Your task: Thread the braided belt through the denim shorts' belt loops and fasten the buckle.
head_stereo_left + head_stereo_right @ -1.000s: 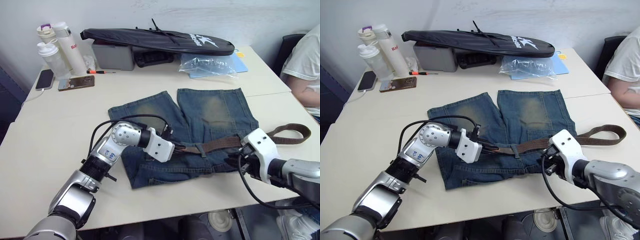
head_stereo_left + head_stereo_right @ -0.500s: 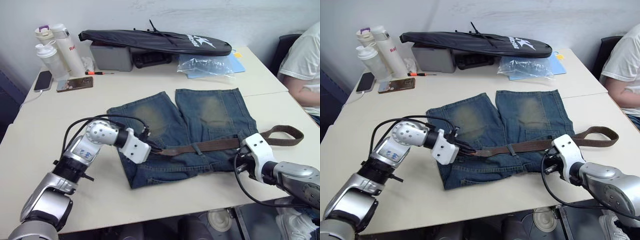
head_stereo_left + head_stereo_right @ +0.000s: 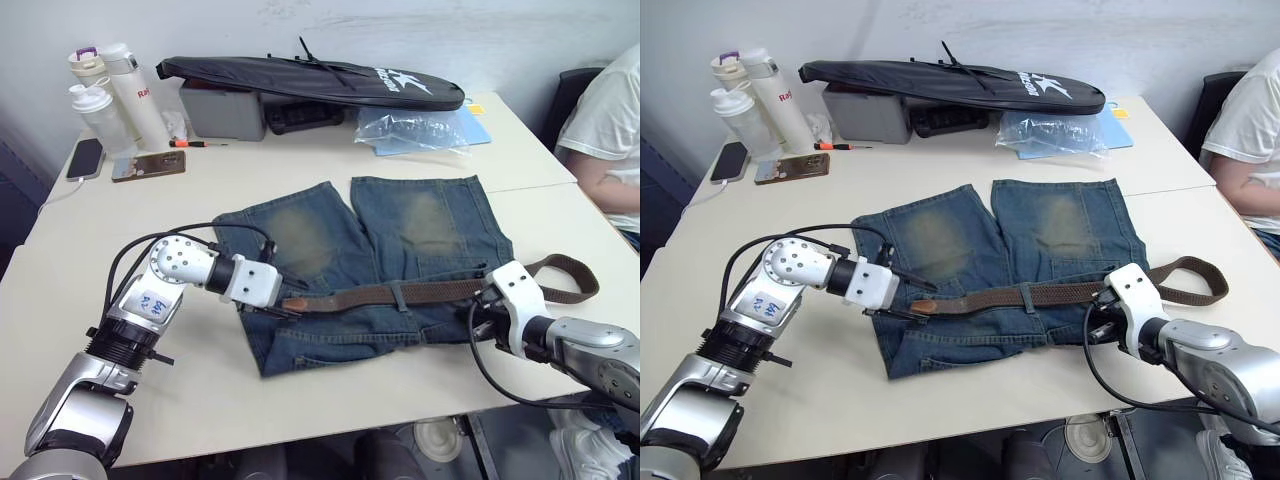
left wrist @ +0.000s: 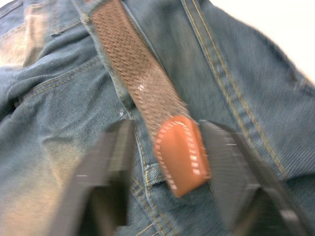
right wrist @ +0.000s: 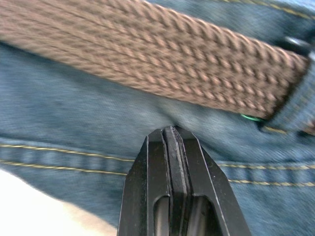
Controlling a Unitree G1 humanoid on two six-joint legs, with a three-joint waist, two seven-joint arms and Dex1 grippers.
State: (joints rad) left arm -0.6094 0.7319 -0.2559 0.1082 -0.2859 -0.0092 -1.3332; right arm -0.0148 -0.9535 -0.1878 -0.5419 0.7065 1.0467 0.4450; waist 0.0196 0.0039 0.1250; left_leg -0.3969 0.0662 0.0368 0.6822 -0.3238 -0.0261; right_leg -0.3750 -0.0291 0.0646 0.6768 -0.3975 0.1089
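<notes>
The belt (image 4: 142,78) looks soft and floppy — best held by its stiff leather tip (image 4: 181,153). Left gripper (image 4: 167,162) open around it; right gripper (image 5: 172,135) closed, empty.

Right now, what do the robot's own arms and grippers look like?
Both arms are jointed silver-grey metal tubes with looping black cables. The left arm has a round elbow joint with small blue markings. Each ends in a white block carrying a gripper of two black fingers: left gripper, right gripper.
</notes>
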